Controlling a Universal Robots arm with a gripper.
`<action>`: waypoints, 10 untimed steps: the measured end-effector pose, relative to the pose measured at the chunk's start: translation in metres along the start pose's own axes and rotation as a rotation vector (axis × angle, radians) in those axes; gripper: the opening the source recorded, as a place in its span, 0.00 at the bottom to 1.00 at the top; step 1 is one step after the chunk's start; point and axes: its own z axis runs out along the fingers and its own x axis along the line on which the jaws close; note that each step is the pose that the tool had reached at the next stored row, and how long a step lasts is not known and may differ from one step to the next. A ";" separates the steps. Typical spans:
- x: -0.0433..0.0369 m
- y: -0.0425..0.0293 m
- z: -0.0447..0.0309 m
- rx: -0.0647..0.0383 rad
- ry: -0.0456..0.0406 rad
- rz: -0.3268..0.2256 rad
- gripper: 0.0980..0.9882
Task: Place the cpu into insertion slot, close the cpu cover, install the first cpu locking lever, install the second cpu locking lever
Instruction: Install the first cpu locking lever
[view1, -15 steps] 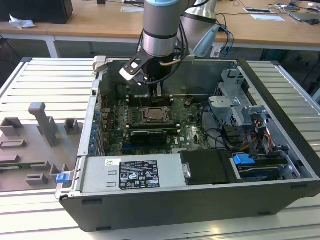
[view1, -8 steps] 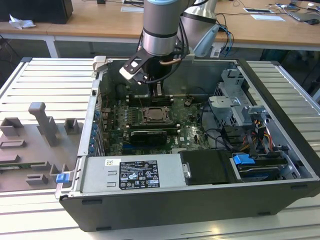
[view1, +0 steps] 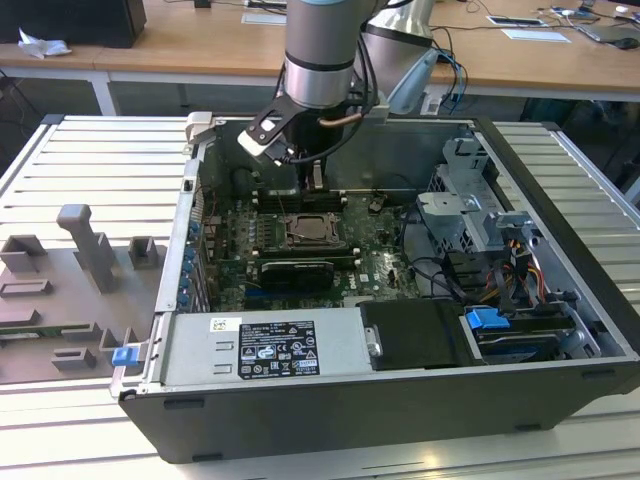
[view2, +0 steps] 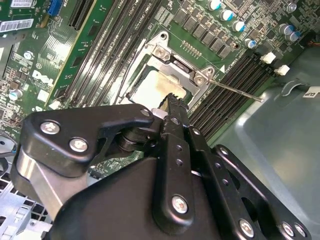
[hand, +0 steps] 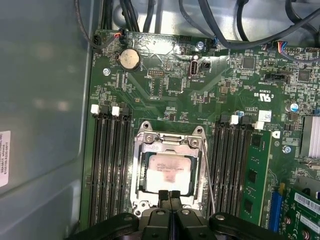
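Exterior view shows a slatted metal bench (view1: 80, 160) carrying an open computer case (view1: 560, 170) that lies on its side, with grey moulded fixtures (view1: 90, 250) on the bench at the exterior view's left. The arm (view1: 320, 50) reaches down into the case from above, over the green circuit board (hand: 170, 85). A silver power supply (view1: 260, 345) lies along the near edge of the case. Near the middle of the board sits the insertion slot (view1: 312, 230), flanked on both sides by long black memory slots (hand: 107, 165). In both wrist views the cpu cover (hand: 167, 142) lies flat over the slot, and the cpu (hand: 167, 172) rests inside the slot, its pale metal top showing through the cover's window. A thin wire locking lever (hand: 207, 175) runs along one side of the slot, between it and the neighbouring memory slots; whether it is latched cannot be told. The tool (hand: 169, 195) hovers just above the edge of the slot, at the cpu's border, its fingertips (view2: 172, 102) clenched together with nothing seen between them.
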 end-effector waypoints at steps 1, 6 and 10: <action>0.0000 0.0000 -0.0005 0.000 0.0000 0.000 0.01; 0.0002 -0.0007 -0.0067 0.000 0.0000 0.000 0.01; 0.0004 -0.0016 -0.0128 0.000 -0.0001 0.000 0.01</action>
